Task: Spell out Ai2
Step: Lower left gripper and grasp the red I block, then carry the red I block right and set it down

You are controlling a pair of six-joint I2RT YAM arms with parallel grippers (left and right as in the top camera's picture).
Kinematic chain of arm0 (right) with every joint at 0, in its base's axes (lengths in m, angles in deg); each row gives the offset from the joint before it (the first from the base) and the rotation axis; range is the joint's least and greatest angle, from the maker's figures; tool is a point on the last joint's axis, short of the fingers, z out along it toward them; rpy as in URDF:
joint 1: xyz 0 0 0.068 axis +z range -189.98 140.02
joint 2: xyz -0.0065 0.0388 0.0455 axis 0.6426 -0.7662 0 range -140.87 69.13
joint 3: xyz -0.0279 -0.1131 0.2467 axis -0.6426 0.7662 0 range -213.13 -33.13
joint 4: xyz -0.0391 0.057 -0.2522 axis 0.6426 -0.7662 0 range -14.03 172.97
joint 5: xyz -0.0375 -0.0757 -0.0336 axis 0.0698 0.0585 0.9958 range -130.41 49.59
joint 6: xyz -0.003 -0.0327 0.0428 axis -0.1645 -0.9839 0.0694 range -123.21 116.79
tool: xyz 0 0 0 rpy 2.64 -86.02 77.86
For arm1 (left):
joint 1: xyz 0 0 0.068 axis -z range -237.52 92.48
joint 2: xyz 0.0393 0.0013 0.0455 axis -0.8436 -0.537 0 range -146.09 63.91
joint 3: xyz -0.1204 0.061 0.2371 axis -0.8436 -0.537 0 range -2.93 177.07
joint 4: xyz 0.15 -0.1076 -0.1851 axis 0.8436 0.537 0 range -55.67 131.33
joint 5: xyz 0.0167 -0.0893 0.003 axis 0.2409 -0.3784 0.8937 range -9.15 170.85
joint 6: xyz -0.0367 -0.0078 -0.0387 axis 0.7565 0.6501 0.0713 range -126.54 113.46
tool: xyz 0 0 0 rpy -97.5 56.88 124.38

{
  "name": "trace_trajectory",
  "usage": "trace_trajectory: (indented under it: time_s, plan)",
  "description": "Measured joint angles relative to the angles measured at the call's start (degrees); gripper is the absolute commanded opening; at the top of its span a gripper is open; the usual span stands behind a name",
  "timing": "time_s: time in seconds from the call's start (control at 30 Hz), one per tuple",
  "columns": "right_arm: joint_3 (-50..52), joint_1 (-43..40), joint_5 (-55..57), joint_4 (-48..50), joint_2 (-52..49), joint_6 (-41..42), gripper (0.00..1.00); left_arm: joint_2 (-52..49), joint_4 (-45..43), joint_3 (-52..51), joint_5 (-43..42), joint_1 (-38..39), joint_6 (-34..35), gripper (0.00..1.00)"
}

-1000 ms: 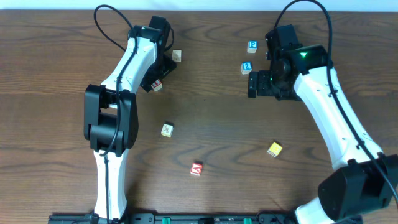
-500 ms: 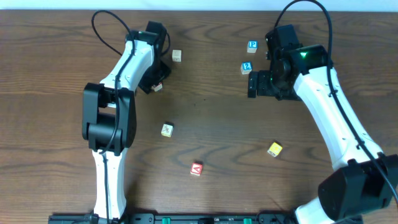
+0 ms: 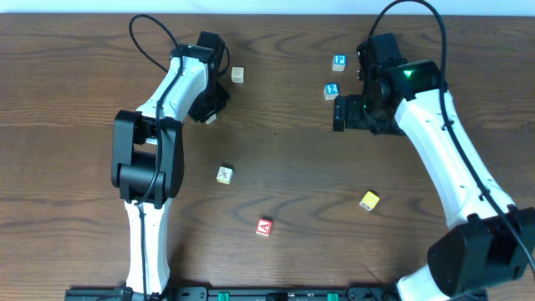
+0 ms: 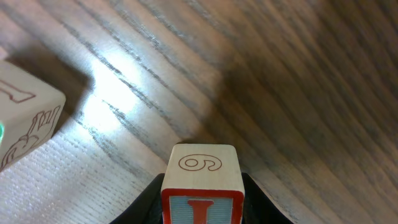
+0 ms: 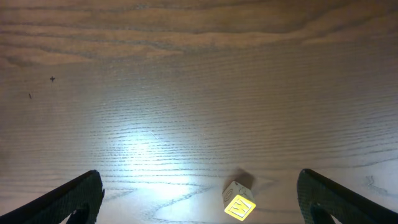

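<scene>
The dark brown wooden table point(image 3: 276, 159) carries everything. From its centre, the white-and-black left arm point(image 3: 171, 92) reaches toward 10 o'clock and the white-and-black right arm point(image 3: 443, 142) toward 2 o'clock. The left gripper point(image 3: 209, 111) is clamped on the red-edged wooden letter cube point(image 4: 200, 171), which shows a red "I" on its near face and a 6 or 9 on top. Whether the cube is lifted or resting, I cannot tell. The right gripper point(image 3: 338, 113) hangs with its jaws wide apart, holding nothing.

The red wooden A cube point(image 3: 264, 227) lies at 6 o'clock. The blue wooden cube point(image 3: 332, 90), which seems to bear a 2, sits at 1 o'clock just beside the right gripper. No row is formed yet.

The jaws seem to grip only the cube's rear part, so it may pivot in transit and land skewed or wrong face up. The pale cream wooden cube point(image 4: 25, 118) sits near at 9 o'clock in the left wrist view, where a sideways swing could knock it. Setting the "I" down tight against the A cube could shove that cube askew.
</scene>
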Motion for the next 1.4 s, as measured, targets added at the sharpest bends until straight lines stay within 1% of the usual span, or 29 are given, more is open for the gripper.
trace_trajectory:
  time_s: [0.07, 0.17, 0.33, 0.5, 0.6, 0.73, 0.77, 0.83, 1.1, 1.4]
  plan:
    - [0.00, 0.00, 0.00, 0.00, 0.00, 0.00, 0.99, 0.00, -0.59, 0.00, -0.09, 0.02, -2.89, 0.29]
    - [0.00, 0.00, 0.00, 0.04, 0.00, 0.00, 0.99, 0.00, -2.23, 0.00, -1.31, 0.33, -11.37, 0.29]
    - [0.00, 0.00, 0.00, 0.07, 0.00, 0.00, 0.99, 0.00, -3.41, 0.00, -2.01, 2.51, -23.45, 0.29]
    - [0.00, 0.00, 0.00, 0.07, 0.00, 0.00, 0.99, 0.00, -4.59, 0.00, -2.58, 6.43, -32.02, 0.33]
    - [0.00, 0.00, 0.00, 0.07, 0.00, 0.00, 0.99, 0.00, -4.74, 0.00, -3.02, 8.74, -35.06, 0.32]
    - [0.00, 0.00, 0.00, 0.07, 0.00, 0.00, 0.99, 0.00, -4.72, 0.00, -3.54, 11.19, -36.76, 0.31]
    - [0.00, 0.00, 0.00, 0.07, 0.00, 0.00, 0.99, 0.00, -4.63, 0.00, -3.67, 11.76, -36.92, 0.29]
    - [0.00, 0.00, 0.00, 0.07, 0.00, 0.00, 0.99, 0.00, -4.15, 0.00, -3.74, 12.76, -36.65, 0.29]
    - [0.00, 0.00, 0.00, 0.07, 0.00, 0.00, 0.99, 0.02, -1.03, 0.00, -4.76, 15.89, -31.15, 0.30]
    - [0.00, 0.00, 0.00, -0.22, 0.00, 0.00, 0.99, 0.02, -2.64, 0.00, -5.81, 18.91, -29.99, 0.30]
